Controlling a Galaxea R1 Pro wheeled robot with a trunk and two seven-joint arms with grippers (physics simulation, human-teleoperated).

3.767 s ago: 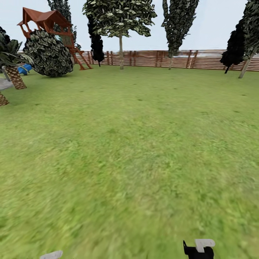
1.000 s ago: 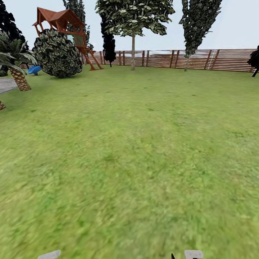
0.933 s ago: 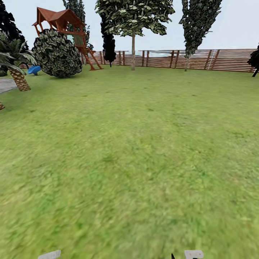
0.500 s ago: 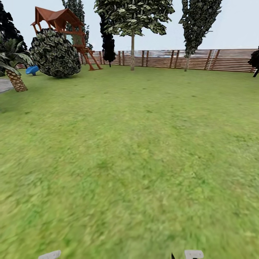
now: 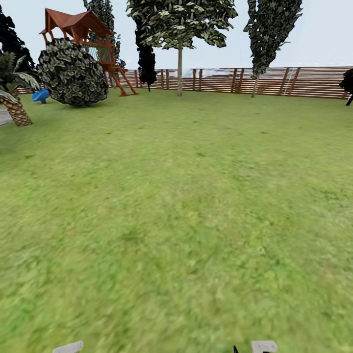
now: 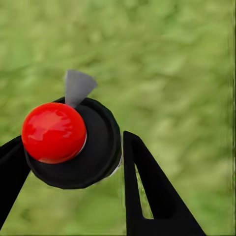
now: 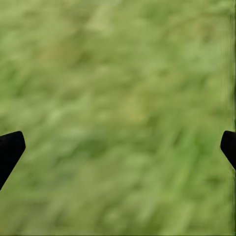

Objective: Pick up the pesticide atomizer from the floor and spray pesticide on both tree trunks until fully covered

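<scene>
Gripping from both sides, the left gripper (image 6: pixel 73 162) has its black fingers (image 6: pixel 147 191) clamped on the pesticide atomizer (image 6: pixel 73 142), a black round body with a red knob on top (a small grey nozzle sticks out beside the knob). The right gripper (image 7: pixel 118 142) has its fingers wide apart, with nothing but blurred grass between them. Further out, the lawn (image 5: pixel 186 196) stretches to a brown slat fence (image 5: pixel 294 81). Two thin-trunked trees stand before the fence, and a round bush (image 5: pixel 72 73) sits near a wooden playhouse (image 5: pixel 83 29). A palm (image 5: pixel 14 103) is at the far left.
</scene>
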